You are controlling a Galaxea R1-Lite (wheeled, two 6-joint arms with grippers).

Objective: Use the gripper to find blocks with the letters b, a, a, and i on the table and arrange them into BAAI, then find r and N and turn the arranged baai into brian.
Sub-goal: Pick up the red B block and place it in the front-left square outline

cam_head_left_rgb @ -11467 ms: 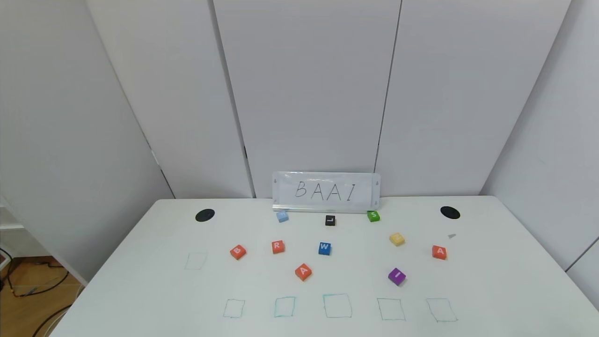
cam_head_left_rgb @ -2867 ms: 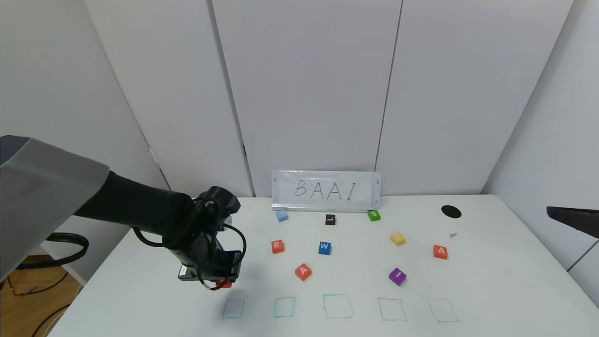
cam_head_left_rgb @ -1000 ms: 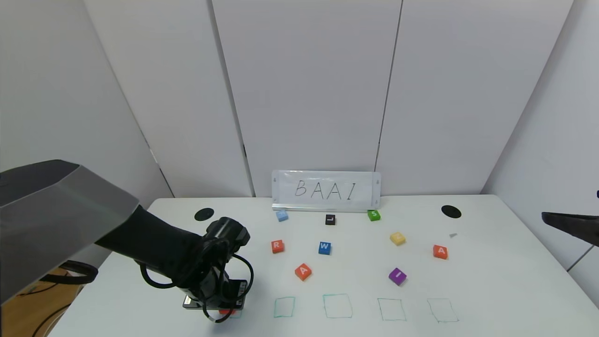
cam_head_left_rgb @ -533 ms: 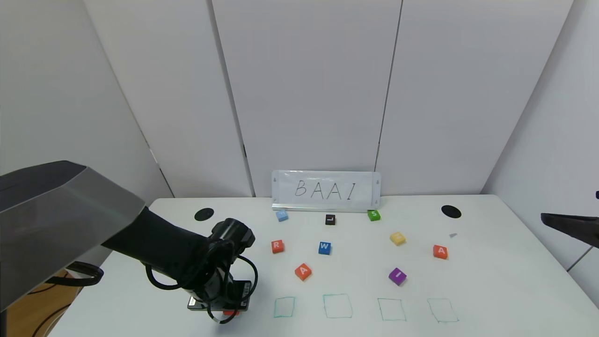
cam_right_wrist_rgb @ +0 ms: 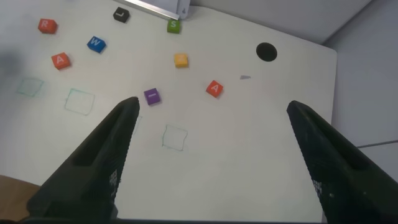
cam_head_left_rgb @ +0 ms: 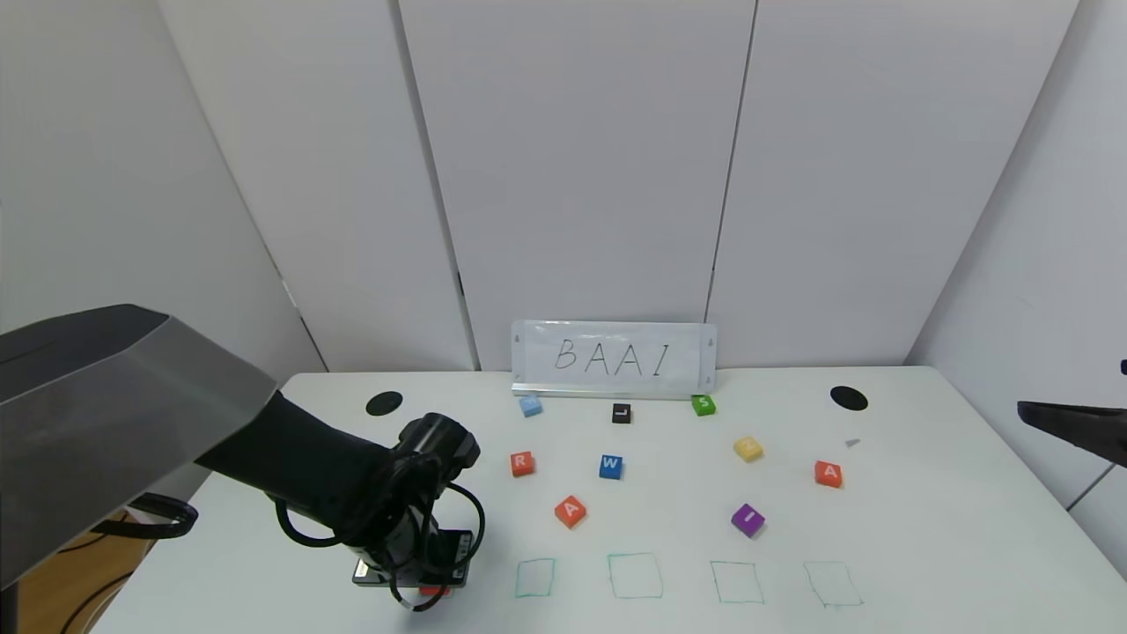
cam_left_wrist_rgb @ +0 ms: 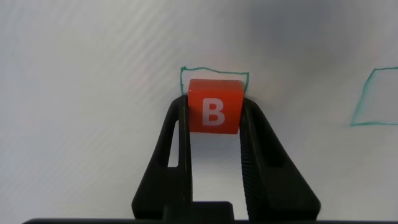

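Observation:
My left gripper (cam_left_wrist_rgb: 213, 104) is shut on the orange-red B block (cam_left_wrist_rgb: 214, 107), low over the leftmost green outline (cam_left_wrist_rgb: 214, 72) at the table's (cam_head_left_rgb: 924, 528) front left. In the head view only a red sliver of the B block (cam_head_left_rgb: 433, 590) shows under the left gripper (cam_head_left_rgb: 430, 585). I cannot tell whether it touches the table. One A block (cam_head_left_rgb: 570, 510) lies mid-table and another A block (cam_head_left_rgb: 828, 474) at the right. The purple I block (cam_head_left_rgb: 747, 519) and the R block (cam_head_left_rgb: 522, 463) also rest there. I can read no N. My right gripper (cam_right_wrist_rgb: 212, 106) hangs open and empty, high at the right edge.
A blue W (cam_head_left_rgb: 611, 467), yellow (cam_head_left_rgb: 747, 448), black L (cam_head_left_rgb: 622, 413), green S (cam_head_left_rgb: 703, 405) and light blue block (cam_head_left_rgb: 530, 405) lie farther back. A BAAI sign (cam_head_left_rgb: 614, 358) stands at the rear. Several more green outlines (cam_head_left_rgb: 634, 576) run along the front. Black discs (cam_head_left_rgb: 384, 403) mark the back corners.
The left gripper carried the B block from mid-left down to the leftmost front outline. Over the last half second it has hardly moved. The right arm has moved and risen.

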